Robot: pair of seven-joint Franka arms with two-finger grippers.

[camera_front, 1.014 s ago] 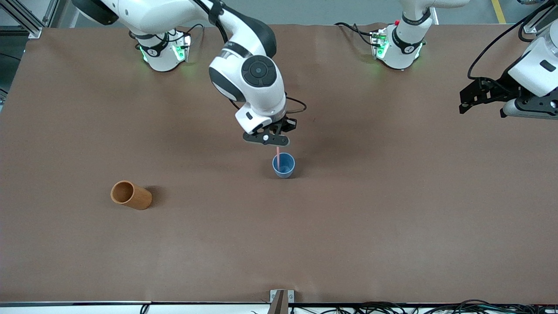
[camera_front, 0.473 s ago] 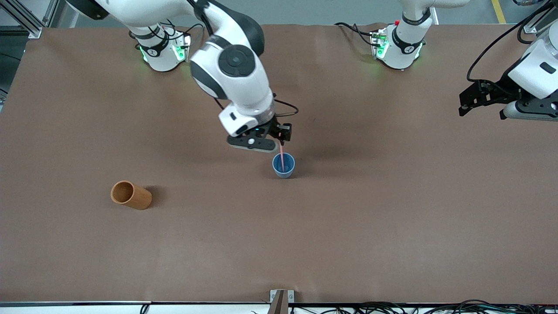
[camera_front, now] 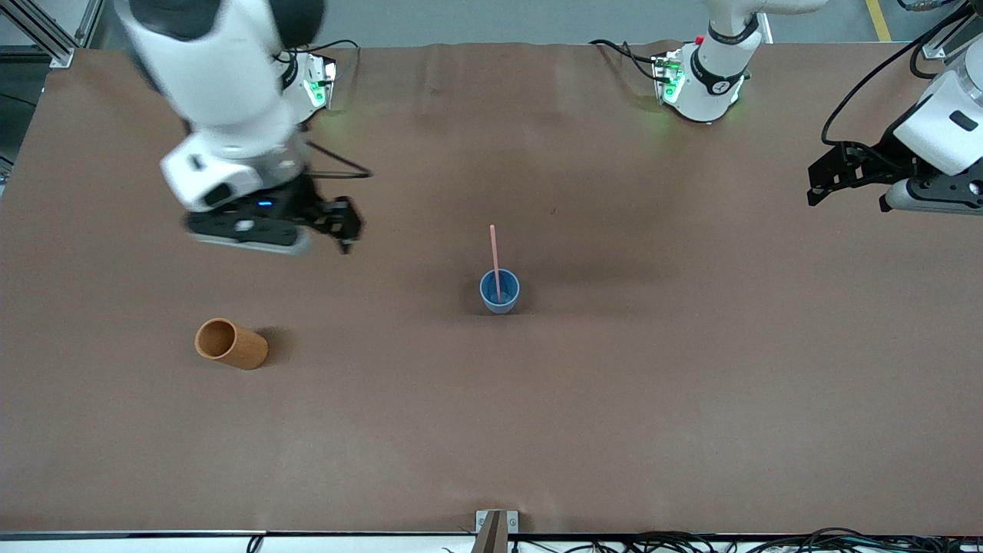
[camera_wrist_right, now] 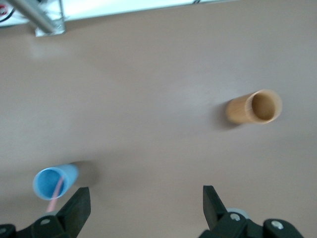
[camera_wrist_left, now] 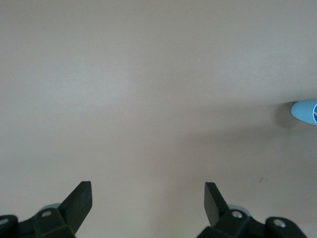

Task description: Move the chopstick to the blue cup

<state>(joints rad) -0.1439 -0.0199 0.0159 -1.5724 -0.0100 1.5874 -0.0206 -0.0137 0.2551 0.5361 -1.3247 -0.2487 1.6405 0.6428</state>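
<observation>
The blue cup (camera_front: pixel 500 293) stands upright near the middle of the table. The pale pink chopstick (camera_front: pixel 494 253) stands in it, leaning on the rim, with most of its length sticking out above the cup. My right gripper (camera_front: pixel 344 223) is open and empty, over bare table toward the right arm's end, apart from the cup. In the right wrist view the blue cup (camera_wrist_right: pixel 52 182) with the chopstick (camera_wrist_right: pixel 56 191) in it shows beside my open right gripper (camera_wrist_right: pixel 146 199). My left gripper (camera_front: pixel 815 183) waits open and empty at the left arm's end, and the left wrist view (camera_wrist_left: pixel 147 194) shows it open too.
An orange-brown cylindrical cup (camera_front: pixel 230 343) stands upright toward the right arm's end, nearer the front camera than the blue cup; it also shows in the right wrist view (camera_wrist_right: pixel 255 108). The blue cup's edge (camera_wrist_left: pixel 306 111) shows in the left wrist view. The table (camera_front: pixel 691 399) has a brown cover.
My right gripper has let go of the chopstick and swung away toward the right arm's end. The chopstick now stands free in the blue cup. The left arm has not moved.
</observation>
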